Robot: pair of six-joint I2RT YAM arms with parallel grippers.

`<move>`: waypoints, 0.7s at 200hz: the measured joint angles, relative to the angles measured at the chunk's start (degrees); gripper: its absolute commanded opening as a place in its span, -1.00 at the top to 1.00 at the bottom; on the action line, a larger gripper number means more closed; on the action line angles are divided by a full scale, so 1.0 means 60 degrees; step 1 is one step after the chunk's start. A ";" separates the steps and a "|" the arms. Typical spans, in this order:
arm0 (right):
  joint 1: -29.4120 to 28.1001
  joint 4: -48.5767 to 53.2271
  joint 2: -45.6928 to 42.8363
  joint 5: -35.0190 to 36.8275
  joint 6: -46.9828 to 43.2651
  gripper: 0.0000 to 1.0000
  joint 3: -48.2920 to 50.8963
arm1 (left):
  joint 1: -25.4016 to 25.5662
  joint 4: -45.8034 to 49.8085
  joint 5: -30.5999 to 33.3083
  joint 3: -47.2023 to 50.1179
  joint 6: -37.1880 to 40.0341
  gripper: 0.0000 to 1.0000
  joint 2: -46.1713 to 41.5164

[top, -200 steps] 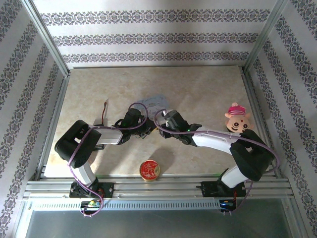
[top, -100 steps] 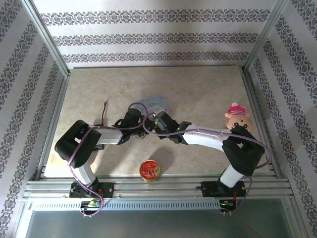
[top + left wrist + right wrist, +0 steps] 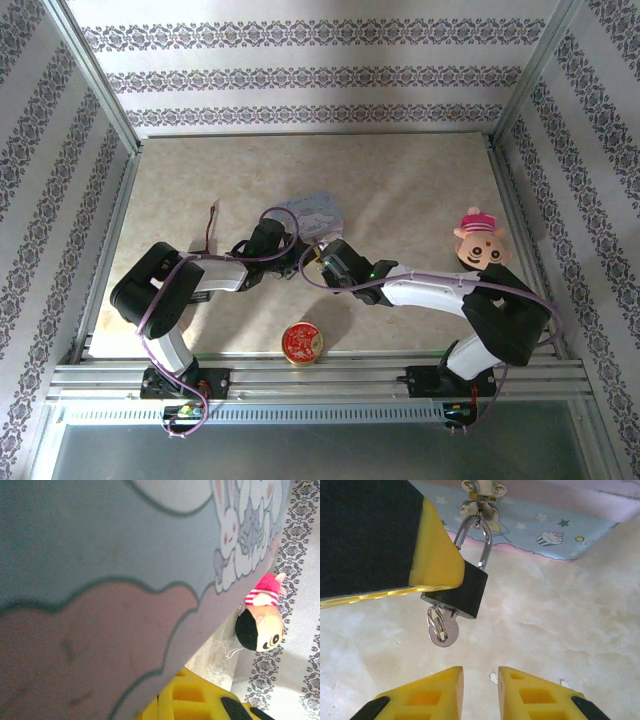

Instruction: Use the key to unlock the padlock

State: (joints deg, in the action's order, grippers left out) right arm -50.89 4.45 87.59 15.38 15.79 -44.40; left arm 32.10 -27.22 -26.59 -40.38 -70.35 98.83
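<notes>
Narrowly parted and empty, the right gripper point(image 3: 480, 680) has a slim gap between its jaws and touches nothing. Just ahead of that gap and a little to its left sits the key point(image 3: 444, 631), its blade already seated in the bottom of the padlock point(image 3: 462, 592), with a small split ring beside its round head. Farther ahead of the jaws, the padlock's shackle point(image 3: 482, 535) hangs through the hasp point(image 3: 479, 502) of the pastel-blue box point(image 3: 560, 525).

The left gripper point(image 3: 200, 705) is closed. One of its fingers point(image 3: 380, 540) lies against the padlock's upper left side, though I cannot tell whether it actually pinches the body or only braces it.

The step in hand looks like taking the key's head to turn it. That calls for easing forward and slightly left, closing on the head clear of the ring, then rolling the wrist while the padlock is steadied.
</notes>
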 measured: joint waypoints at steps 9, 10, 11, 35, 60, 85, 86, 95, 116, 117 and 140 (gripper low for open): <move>-0.0004 -0.0102 -0.0011 0.0004 -0.0055 0.47 0.0000 | 0.0000 -0.0004 -0.0007 0.0000 -0.0011 1.00 0.0000; -0.0004 -0.0113 -0.0011 0.0004 -0.0062 0.47 0.0000 | 0.0000 -0.0004 -0.0007 0.0000 -0.0011 1.00 0.0000; -0.0011 -0.0117 -0.0011 0.0004 -0.0069 0.47 0.0000 | 0.0000 -0.0004 -0.0007 0.0000 -0.0015 1.00 0.0000; -0.0200 -0.0219 0.0051 0.0091 -0.0248 0.47 -0.0018 | 0.0000 -0.0025 -0.0029 0.0000 -0.0073 1.00 0.0000; -0.0441 -0.0244 0.0521 0.0266 -0.0466 0.47 -0.0262 | 0.0000 -0.0033 -0.0036 0.0000 -0.0084 1.00 0.0000; -0.0510 -0.0266 0.0987 0.0452 -0.0648 0.48 -0.0503 | 0.0000 -0.0033 -0.0036 0.0000 -0.0084 1.00 0.0000; -0.0517 -0.0266 0.1009 0.0470 -0.0663 0.48 -0.0514 | 0.0000 -0.0033 -0.0036 0.0000 -0.0084 1.00 0.0000; -0.0546 -0.0280 0.1126 0.0583 -0.0685 0.48 -0.0572 | 0.0000 -0.0029 -0.0036 0.0000 -0.0073 1.00 0.0000; -0.0543 -0.0328 0.1253 0.0849 -0.0747 0.51 -0.0678 | 0.0000 -0.0033 -0.0036 0.0000 -0.0080 1.00 -0.0007; -0.0543 -0.0328 0.1257 0.0860 -0.0754 0.51 -0.0681 | 0.0000 -0.0029 -0.0040 0.0000 -0.0076 1.00 -0.0007; -0.0546 -0.0433 0.1348 0.1049 -0.0860 0.55 -0.0729 | 0.0000 -0.0029 -0.0040 0.0000 -0.0080 1.00 -0.0007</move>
State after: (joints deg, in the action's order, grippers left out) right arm -54.17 1.85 95.68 21.67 10.63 -48.77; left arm 32.10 -27.40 -26.83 -40.38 -70.83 98.78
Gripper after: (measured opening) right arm 0.233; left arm 0.045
